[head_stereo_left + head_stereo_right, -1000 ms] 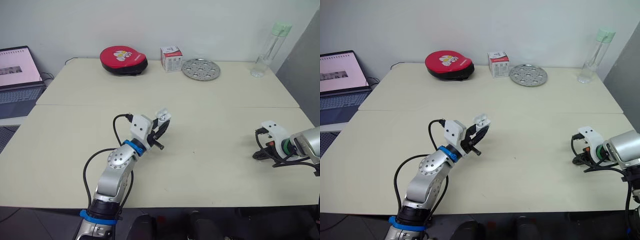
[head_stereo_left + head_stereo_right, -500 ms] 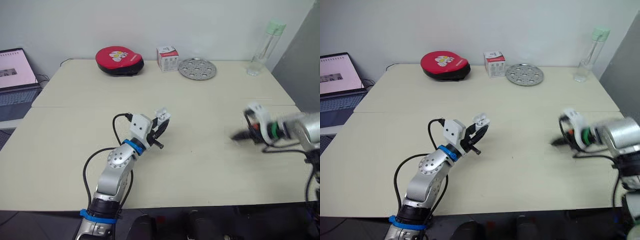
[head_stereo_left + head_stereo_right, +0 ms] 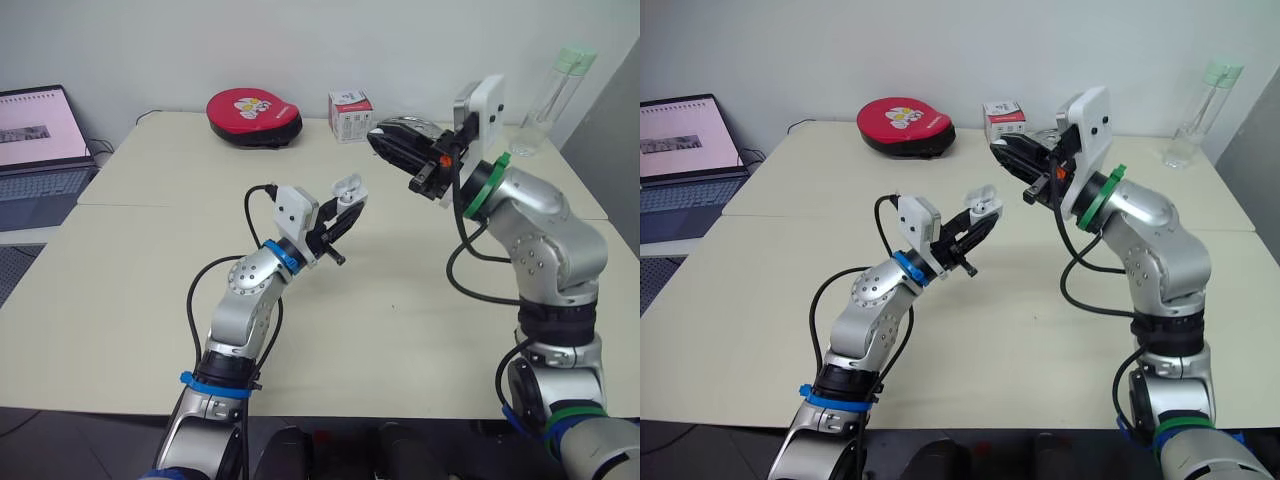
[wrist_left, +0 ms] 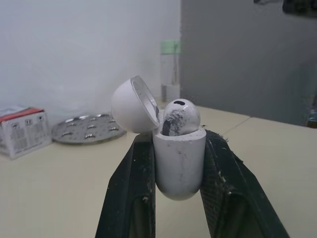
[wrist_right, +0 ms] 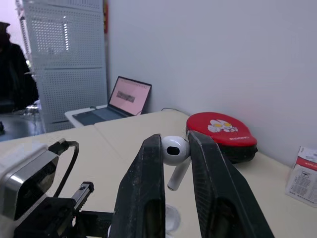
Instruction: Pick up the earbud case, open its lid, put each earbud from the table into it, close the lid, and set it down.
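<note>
2 grippers: the left gripper point(image 3: 347, 203) and the right gripper point(image 3: 388, 142), each with 2 black fingers.

1 case point(image 4: 178, 163), clamped by the left gripper.

2 earbuds: 1 earbud point(image 4: 181, 116) in the case, and 1 earbud point(image 5: 174, 150) pinched by the right gripper.

2 tables butted edge to edge: the near table point(image 3: 120, 300) and the far table point(image 3: 180, 150).

On the far table there are 4 things: 1 red pouch point(image 3: 253, 105), 1 box point(image 3: 349, 115), 1 perforated metal disc point(image 4: 89, 128) and 1 bottle point(image 3: 552, 95).

1 laptop point(image 3: 40, 140) off to the left.

2 black cables: 1 left cable point(image 3: 193, 305) and 1 right cable point(image 3: 452, 268), 1 looping along each arm.
</note>
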`<control>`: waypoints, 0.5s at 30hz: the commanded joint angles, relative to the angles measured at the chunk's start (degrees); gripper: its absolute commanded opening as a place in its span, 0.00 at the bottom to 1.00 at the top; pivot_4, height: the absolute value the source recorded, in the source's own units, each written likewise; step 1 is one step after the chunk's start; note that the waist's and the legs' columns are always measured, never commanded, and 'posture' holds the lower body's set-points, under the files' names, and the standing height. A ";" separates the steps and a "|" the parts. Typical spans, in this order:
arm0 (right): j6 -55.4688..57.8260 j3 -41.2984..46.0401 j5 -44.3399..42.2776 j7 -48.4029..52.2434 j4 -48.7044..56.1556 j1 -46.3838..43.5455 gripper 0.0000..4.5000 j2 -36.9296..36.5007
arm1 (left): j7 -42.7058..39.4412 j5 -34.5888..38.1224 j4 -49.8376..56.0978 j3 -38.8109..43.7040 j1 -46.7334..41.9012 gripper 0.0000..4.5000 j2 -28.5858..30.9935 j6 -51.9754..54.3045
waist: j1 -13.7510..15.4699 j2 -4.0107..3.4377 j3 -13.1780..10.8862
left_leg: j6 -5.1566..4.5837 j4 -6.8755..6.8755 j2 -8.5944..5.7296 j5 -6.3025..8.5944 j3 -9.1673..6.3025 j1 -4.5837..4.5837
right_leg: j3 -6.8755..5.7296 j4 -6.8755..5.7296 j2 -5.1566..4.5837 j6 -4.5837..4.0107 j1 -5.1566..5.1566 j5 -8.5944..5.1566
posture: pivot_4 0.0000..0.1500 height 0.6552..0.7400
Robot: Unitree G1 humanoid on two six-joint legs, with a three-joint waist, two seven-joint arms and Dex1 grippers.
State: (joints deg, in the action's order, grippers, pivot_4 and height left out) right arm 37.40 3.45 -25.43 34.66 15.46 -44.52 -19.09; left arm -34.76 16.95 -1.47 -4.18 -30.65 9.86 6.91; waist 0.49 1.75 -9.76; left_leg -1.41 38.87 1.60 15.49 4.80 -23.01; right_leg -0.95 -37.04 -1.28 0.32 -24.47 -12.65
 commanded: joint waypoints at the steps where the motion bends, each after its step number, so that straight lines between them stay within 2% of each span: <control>1: -3.71 -1.39 1.48 -1.84 3.32 2.11 0.08 0.68 | -1.55 1.20 0.73 0.49 -1.74 0.17 0.15 -0.52 | -0.36 0.00 0.00 | 0.00 -0.01 0.02 0.00 0.01 0.03 | 0.01 -0.02 0.03 0.00 0.00 0.00 | 1.00 1.00; 15: -3.87 -2.52 0.68 -3.77 5.25 7.10 0.08 1.97 | -4.93 2.63 1.69 0.15 -1.73 0.17 0.25 0.92 | -0.64 -0.01 -0.01 | 0.01 0.00 0.05 -0.02 0.07 0.07 | 0.12 -0.02 0.11 -0.01 0.02 -0.01 | 1.00 1.00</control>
State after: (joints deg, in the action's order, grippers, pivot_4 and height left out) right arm 35.22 0.45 -24.23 30.96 19.68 -36.95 -16.76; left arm -39.07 18.15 -2.44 -4.19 -31.79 10.30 8.25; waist -0.15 1.74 -9.76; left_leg -1.40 38.87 1.65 15.47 4.87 -22.94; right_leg -0.84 -37.05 -1.17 0.31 -24.45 -12.66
